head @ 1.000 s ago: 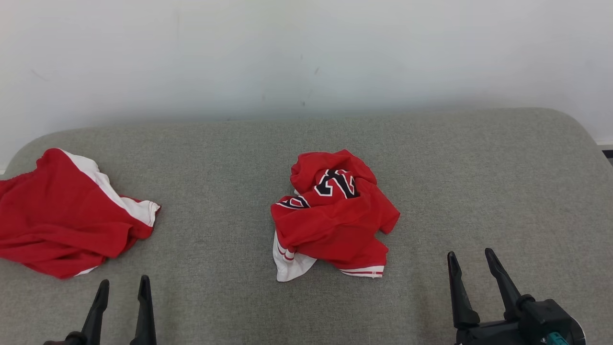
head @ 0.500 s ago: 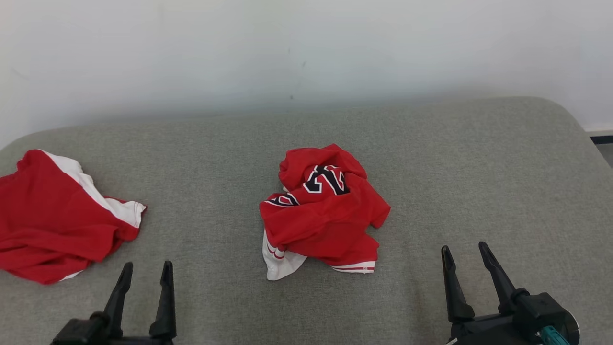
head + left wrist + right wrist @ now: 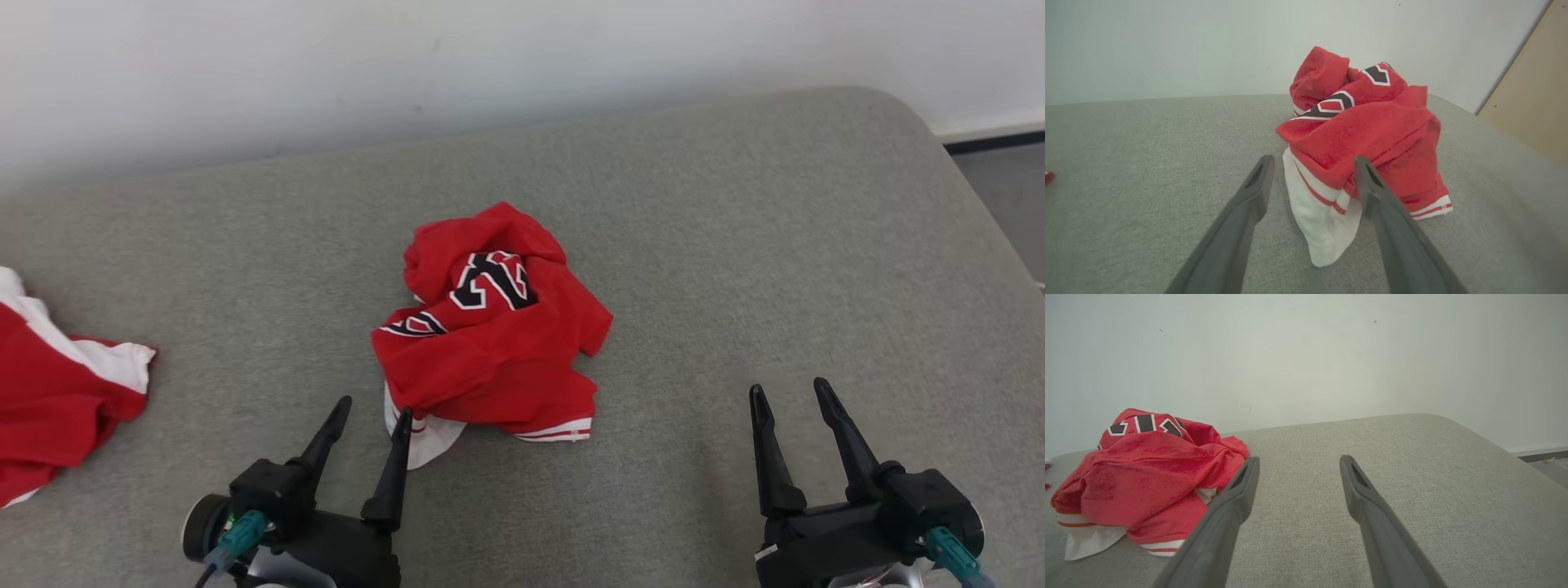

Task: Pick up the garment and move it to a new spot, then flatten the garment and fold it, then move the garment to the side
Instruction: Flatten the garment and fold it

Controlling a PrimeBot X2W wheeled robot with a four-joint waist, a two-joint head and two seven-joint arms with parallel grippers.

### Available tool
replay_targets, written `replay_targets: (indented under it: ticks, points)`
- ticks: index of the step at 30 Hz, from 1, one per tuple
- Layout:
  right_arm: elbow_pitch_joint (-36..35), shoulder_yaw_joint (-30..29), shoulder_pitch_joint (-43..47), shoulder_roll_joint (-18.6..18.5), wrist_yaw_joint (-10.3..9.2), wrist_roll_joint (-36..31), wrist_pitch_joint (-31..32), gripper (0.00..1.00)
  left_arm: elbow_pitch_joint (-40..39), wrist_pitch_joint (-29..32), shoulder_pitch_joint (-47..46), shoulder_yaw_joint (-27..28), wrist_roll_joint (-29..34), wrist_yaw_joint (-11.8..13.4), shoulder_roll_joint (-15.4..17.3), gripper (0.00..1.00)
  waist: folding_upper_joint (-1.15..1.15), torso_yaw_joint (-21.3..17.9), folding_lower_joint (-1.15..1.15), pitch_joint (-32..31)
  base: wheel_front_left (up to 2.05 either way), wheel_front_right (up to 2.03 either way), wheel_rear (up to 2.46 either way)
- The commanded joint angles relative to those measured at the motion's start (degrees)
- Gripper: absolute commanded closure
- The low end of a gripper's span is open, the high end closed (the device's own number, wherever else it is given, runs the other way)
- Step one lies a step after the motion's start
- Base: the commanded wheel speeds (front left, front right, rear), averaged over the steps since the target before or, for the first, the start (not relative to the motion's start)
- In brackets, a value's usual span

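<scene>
1. Head view, lower left: the left hand (image 3: 375,406) has its two long dark fingers (image 3: 326,433) spread apart and grips nothing. It points up and a little to the right.
2. The fingertip nearer the middle of that view sits at the white hem flap of the crumpled red jersey (image 3: 490,343), a soft garment with white striped hems and black lettering edged in white. Whether the tip touches the cloth cannot be told.
3. Left wrist view: the left hand (image 3: 1313,158) straddles that white flap. One finger is over bare cloth surface, and the other crosses in front of the red jersey (image 3: 1367,134) at its striped edge.
4. The right hand (image 3: 787,385), lower right in the head view, also has its fingers apart and empty, well apart from the jersey.
5. Right wrist view: the right hand (image 3: 1299,457) is over bare surface, with the jersey (image 3: 1139,473) heaped to that view's left.
6. The jersey lies bunched near the middle of the grey fabric-covered counter (image 3: 775,245).
7. A second red-and-white garment (image 3: 49,400) lies rumpled at the head view's left edge, well apart from the jersey.
8. A white wall (image 3: 326,65) stands behind the counter, and grey floor (image 3: 1012,196) shows at the right.
</scene>
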Motion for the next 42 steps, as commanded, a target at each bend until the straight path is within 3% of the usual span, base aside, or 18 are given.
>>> replay_targets:
  ticks: [1, 11, 12, 13, 20, 29, 34, 42]
  points:
    - [-0.22, -0.07, -0.66, 0.03, 0.07, 0.64, -0.02, 0.00, 1.59, -0.04, -1.36, -0.87, -0.27, 0.14, 0.30, 0.00, -0.01, -3.06, -0.01, 3.14, 0.00, 0.00, 0.00]
    - [-0.27, -0.14, -2.05, 0.03, 0.07, 1.15, -0.01, 0.00, 12.12, -0.04, -5.25, -3.88, -2.34, 0.09, 2.00, 0.00, -0.01, -6.16, -0.01, 5.38, 0.00, 0.00, 0.00]
    - [-0.20, -0.14, -2.06, 0.03, 0.07, 1.12, -0.02, 0.00, 12.79, -0.04, -5.67, -3.84, -2.56, 0.09, 1.89, 0.33, -0.01, -6.22, -0.01, 5.35, 0.00, 0.00, 0.00]
    - [-0.15, -0.27, -2.02, 0.03, 0.07, 1.05, -0.01, 0.00, 13.40, -0.03, -6.12, -3.76, -2.50, 0.09, 1.79, 1.00, -0.01, -6.19, -0.01, 5.27, 0.00, 0.00, 0.00]
    - [-0.01, -1.18, -0.81, 0.01, 0.07, 0.21, -0.01, 0.00, 11.70, -0.04, -7.77, -0.43, -1.82, 0.26, 1.71, 1.00, -0.01, -4.09, -0.01, 3.38, 0.00, 0.00, 0.00]
    - [0.87, -0.97, 1.39, 0.02, 0.07, 0.28, -0.02, 0.00, -0.79, -0.04, -5.77, 4.49, 4.37, 2.64, 6.87, 1.00, -0.01, 2.13, -0.01, -1.43, 0.00, 0.00, 0.00]
    - [1.05, -0.83, 2.42, 0.03, 0.06, 0.71, -0.01, 0.00, -8.27, 0.41, -0.52, 3.69, 7.31, 3.87, 9.42, 1.00, -0.01, 5.88, -0.01, -3.03, 0.00, 0.00, 0.00]
    - [1.40, -0.44, 2.11, 0.01, 0.07, 0.77, -0.01, 0.00, -8.83, 1.48, 9.23, -0.31, 5.04, 3.72, 5.35, 1.00, -0.01, 8.23, -0.01, -3.02, 0.00, 0.00, 0.00]
